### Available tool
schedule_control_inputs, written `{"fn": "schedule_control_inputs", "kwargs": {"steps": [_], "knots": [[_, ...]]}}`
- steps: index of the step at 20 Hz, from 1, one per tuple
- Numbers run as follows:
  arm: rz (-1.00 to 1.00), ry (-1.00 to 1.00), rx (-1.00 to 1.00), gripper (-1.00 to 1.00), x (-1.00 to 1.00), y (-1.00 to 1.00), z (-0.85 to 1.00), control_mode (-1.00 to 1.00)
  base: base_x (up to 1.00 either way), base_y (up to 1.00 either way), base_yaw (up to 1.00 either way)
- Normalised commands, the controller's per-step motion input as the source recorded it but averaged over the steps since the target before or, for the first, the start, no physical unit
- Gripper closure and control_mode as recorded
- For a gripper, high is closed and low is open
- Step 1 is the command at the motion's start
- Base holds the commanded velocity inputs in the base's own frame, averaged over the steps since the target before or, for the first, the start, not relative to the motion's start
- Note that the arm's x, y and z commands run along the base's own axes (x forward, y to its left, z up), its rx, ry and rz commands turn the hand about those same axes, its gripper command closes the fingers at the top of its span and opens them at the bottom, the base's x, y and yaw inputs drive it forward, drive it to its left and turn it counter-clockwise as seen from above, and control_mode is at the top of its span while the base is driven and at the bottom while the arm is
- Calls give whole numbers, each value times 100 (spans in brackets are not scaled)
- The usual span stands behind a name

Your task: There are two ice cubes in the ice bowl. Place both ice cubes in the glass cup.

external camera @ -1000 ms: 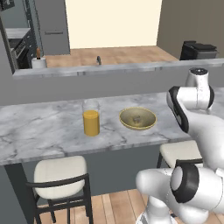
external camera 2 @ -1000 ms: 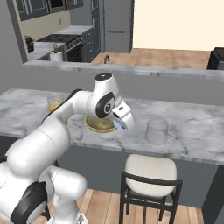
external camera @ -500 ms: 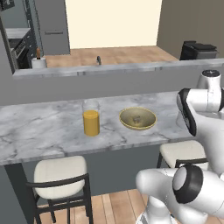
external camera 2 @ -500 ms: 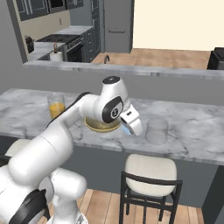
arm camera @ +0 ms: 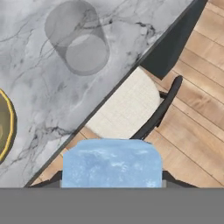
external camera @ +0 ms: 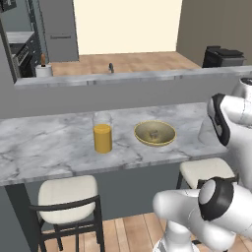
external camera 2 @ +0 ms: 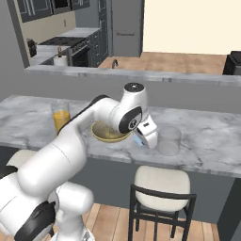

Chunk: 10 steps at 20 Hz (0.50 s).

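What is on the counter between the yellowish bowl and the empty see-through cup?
No other dish: in the right base view, the gripper hangs between the bowl and the cup, jaws shut on an ice cube. In the hand view, bare marble lies there.

Ice bowl [arm camera: 5, 131] cut off by hand view's left edge. Fingertips hidden behind the held ice cube [arm camera: 112, 162].
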Motion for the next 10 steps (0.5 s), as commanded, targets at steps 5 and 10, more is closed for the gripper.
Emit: {"fn": "schedule_control_inputs", "kwargs": {"steps": [5,10], "knots": [[0,0,12,100,8,0,12,-100,0,0,0],[0,0,0,100,1,0,0,-100,0,0,0]]}}
